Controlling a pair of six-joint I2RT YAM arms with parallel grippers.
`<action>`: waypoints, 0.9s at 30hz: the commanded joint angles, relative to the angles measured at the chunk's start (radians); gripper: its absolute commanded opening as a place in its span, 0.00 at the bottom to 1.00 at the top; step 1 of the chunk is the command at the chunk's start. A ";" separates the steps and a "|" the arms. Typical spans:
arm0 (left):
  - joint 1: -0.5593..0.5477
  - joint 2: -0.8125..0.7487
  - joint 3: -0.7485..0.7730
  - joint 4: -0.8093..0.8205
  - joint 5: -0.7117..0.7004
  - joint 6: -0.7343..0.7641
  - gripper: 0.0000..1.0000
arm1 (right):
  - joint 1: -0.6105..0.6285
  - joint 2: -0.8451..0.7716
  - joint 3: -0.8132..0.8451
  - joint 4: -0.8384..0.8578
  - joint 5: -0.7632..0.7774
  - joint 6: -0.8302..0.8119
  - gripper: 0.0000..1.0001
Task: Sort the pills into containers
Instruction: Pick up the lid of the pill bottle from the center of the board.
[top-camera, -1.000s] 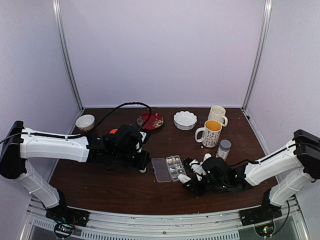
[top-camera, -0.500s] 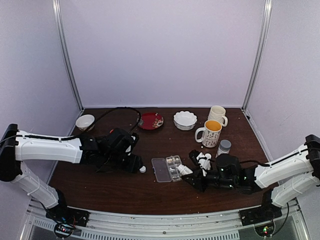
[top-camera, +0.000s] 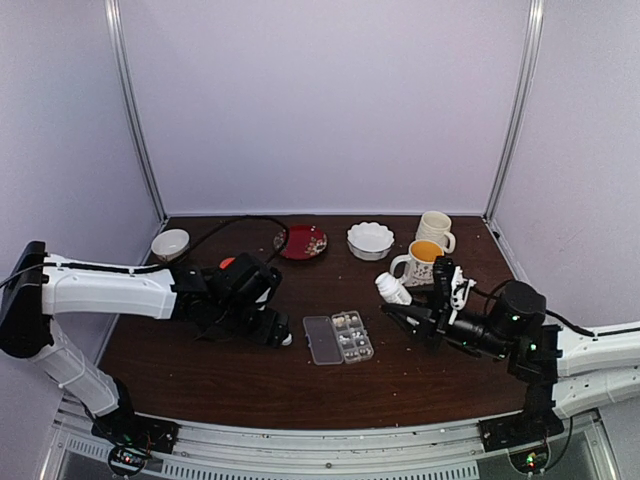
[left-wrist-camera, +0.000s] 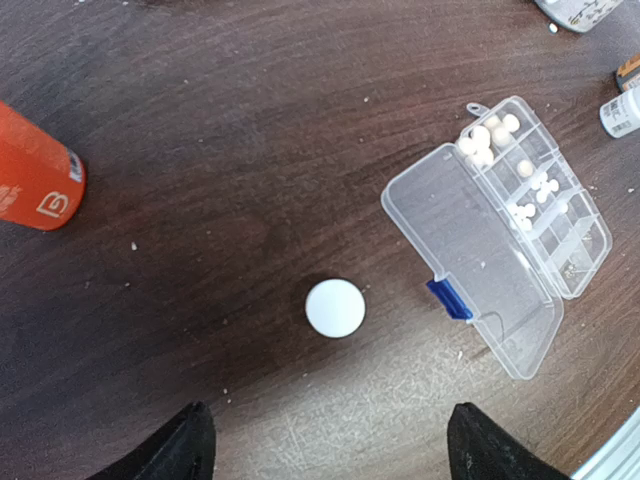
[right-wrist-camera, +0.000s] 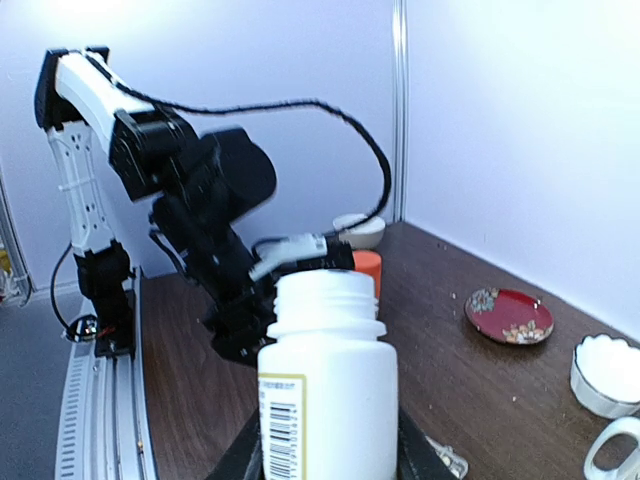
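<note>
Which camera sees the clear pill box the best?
The left wrist view. It looks straight down on the pill box, with the lid open and white pills showing in its cells. The top external view shows it small and far away. The right wrist view mostly shows a white bottle, not the box.

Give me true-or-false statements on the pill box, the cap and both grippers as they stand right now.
1. The clear plastic pill box lies with its lid open. True.
2. The right gripper holds an uncapped white plastic bottle. True.
3. The left gripper grips the round white cap. False: the gripper is open, and the cap lies on the dark wooden table, clear of its fingers.
4. The pill box is empty. False: several cells hold small white pills.
</note>
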 joint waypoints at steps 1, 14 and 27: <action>0.012 0.083 0.065 -0.019 0.027 0.035 0.83 | 0.005 -0.062 0.032 0.081 -0.052 -0.081 0.00; 0.064 0.246 0.137 0.000 0.121 0.070 0.80 | 0.008 -0.005 0.149 0.050 -0.142 -0.125 0.00; 0.085 0.374 0.222 -0.020 0.151 0.119 0.57 | 0.007 -0.024 0.138 0.024 -0.135 -0.110 0.00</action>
